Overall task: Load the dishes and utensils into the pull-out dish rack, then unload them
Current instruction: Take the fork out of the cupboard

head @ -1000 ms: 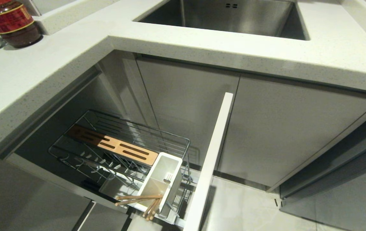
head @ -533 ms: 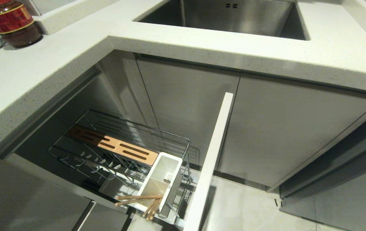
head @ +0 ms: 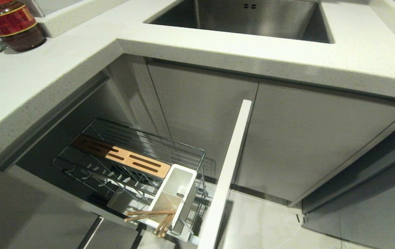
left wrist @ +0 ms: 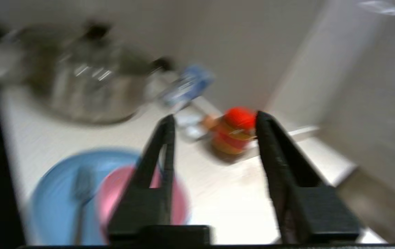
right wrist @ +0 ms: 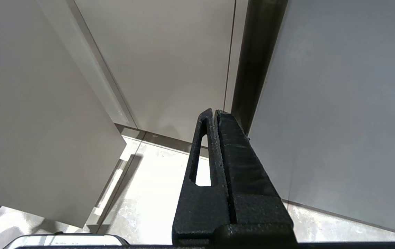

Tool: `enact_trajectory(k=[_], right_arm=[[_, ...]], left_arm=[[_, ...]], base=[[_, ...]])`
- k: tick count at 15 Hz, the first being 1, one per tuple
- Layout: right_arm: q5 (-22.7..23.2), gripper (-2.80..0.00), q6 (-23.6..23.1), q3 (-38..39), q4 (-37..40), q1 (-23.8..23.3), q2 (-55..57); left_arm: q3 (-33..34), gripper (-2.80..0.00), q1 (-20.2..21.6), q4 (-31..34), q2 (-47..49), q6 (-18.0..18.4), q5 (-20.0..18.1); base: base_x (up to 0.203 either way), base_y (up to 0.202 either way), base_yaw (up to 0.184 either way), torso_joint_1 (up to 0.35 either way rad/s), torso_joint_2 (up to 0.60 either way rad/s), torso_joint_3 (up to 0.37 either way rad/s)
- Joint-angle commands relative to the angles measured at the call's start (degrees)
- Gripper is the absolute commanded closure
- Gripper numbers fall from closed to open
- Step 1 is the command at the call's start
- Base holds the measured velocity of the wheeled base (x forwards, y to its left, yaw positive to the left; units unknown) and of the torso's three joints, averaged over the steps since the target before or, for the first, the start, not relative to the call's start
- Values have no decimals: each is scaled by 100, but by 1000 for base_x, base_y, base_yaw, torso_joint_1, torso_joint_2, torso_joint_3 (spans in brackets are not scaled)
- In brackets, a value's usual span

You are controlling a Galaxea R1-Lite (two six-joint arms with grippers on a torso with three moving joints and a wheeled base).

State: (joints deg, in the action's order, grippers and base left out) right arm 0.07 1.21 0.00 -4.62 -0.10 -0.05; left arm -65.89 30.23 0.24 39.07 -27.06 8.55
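Left claw (left wrist: 214, 121) was over the table (left wrist: 235, 204), fingers spread with nothing between them. Below and to one side of it in the left wrist view: the light blue plate (left wrist: 55, 193), with the pink bowl (left wrist: 114, 193) sitting on it and the fork (left wrist: 81, 193) lying on the plate beside the bowl. View was motion-blurred, so fork details were unclear; its long axis looked to run roughly along the claw's pointing direction. Beyond the fingertips were a red-lidded jar (left wrist: 235, 135) and a steel pot (left wrist: 86, 93), not task items.

Right claw (right wrist: 214, 114) was parked low by the cabinet fronts, fingers pressed together, empty.

Head view: pull-out dish rack (head: 131, 162) was extended and the chopsticks (head: 150, 214) lay at the near end of the white utensil holder (head: 187, 176), tips sticking out. No plate or bowl in the rack.

Judgement: dishes and fork remained to load; the left arm was the nearer one, and the claw needed to shift sideways toward the plate stack before descending.
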Motion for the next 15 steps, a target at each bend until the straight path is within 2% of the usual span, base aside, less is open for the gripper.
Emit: enact_trajectory(k=[1,3,5,8,9,12,15], right_arm=[[1,0,2,149,-4,1,-4],[1,0,2,149,-4,1,-4],[1,0,2,149,-4,1,-4],[1,0,2,149,-4,1,-4],[1,0,2,149,-4,1,-4],[1,0,2,149,-4,1,-4],[1,0,2,149,-4,1,-4]], left_arm=[[-735,0,-597,-5,299,214,-46],[-1454,0,-983,15,687,361,-255],[-1942,0,-1355,129,1168,342,-348],[-2088,0,-2352,672,1563,-132,-310],[-2158,0,-2814,924,1678,-221,-281],[-2189,0,-3942,1700,2174,-355,-198],[-1908,0,-5026,1922,2379,-330,-48]], base=[[0,0,0,0,0,0],[0,0,0,0,0,0],[0,0,0,0,0,0],[0,0,0,0,0,0],[0,0,0,0,0,0],[0,0,0,0,0,0],[0,0,0,0,0,0]])
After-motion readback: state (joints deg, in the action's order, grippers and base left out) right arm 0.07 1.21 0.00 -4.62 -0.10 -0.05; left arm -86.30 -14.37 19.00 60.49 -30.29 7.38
